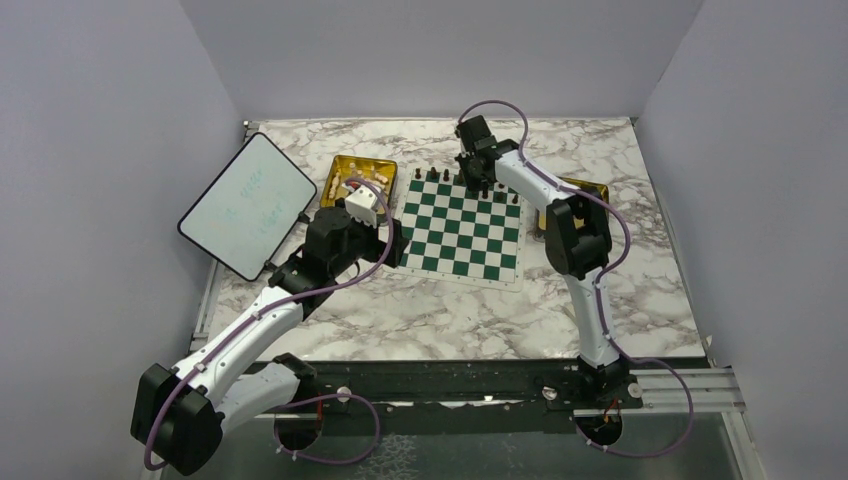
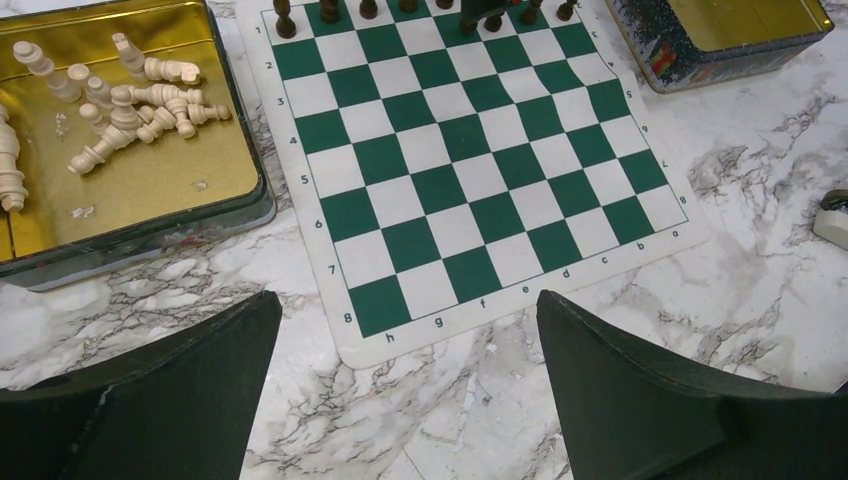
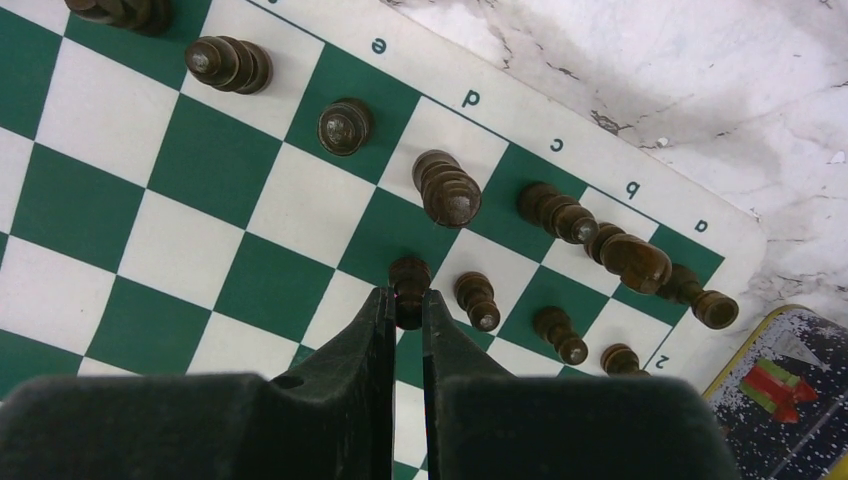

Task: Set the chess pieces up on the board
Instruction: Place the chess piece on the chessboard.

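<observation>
Chess pieces (image 3: 447,192) stood dark along the twelve o'clock edge of the board (image 3: 190,165); the right gripper (image 3: 407,303) pinched one pawn (image 3: 409,274); the left gripper (image 2: 407,310) gaped wide, empty.

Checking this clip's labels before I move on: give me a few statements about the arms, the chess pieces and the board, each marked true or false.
1. The right fingers are shut on a dark piece. True.
2. The left fingers hold a cream piece. False: they are wide open and empty.
3. The cream pieces lie in the gold tray beside the board. True.
4. Cream pieces stand on the board. False: only dark pieces stand there, along one edge.
</observation>
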Controlling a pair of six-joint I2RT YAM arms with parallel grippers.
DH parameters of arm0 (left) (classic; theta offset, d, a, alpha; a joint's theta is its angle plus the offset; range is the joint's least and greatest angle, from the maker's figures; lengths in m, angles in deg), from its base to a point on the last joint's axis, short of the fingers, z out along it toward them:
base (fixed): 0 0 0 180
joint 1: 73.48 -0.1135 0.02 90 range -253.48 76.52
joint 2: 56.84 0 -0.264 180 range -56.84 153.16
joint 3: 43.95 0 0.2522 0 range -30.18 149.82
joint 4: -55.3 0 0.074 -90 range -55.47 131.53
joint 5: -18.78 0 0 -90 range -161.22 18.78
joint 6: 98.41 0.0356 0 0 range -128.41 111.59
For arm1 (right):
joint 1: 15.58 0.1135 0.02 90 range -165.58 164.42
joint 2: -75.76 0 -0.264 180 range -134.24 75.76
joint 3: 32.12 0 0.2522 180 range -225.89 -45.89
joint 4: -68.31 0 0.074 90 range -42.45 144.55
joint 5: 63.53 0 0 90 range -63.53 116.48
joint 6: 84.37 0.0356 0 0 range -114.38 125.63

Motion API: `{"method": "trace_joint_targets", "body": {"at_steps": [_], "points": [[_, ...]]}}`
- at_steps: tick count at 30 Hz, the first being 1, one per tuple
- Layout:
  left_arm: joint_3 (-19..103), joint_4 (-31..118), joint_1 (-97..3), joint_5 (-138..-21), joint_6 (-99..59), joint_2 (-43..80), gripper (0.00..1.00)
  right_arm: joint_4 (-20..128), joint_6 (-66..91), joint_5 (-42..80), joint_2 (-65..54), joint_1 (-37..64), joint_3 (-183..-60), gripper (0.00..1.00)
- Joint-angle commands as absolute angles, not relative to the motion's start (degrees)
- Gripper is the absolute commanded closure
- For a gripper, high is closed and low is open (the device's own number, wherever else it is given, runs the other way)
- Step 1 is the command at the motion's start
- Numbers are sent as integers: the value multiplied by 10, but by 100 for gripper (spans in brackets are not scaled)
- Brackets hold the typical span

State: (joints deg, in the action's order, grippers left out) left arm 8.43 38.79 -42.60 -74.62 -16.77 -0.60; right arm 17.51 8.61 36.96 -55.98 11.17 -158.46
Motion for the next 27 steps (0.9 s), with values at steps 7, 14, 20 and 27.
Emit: {"method": "trace_joint_targets", "body": {"at_steps": [7,14,20,27], "points": [[90,401,-424,-745,-172,-14,1,170,99,381,-577,117,-1599,85],[90,401,-424,-744,-171,-13,1,168,100,378,-581,117,-1601,83],[89,400,-424,-742,-170,-14,1,165,102,374,-588,117,-1605,82],[89,400,-424,-742,-170,-15,1,168,100,371,-590,117,-1609,82]]}}
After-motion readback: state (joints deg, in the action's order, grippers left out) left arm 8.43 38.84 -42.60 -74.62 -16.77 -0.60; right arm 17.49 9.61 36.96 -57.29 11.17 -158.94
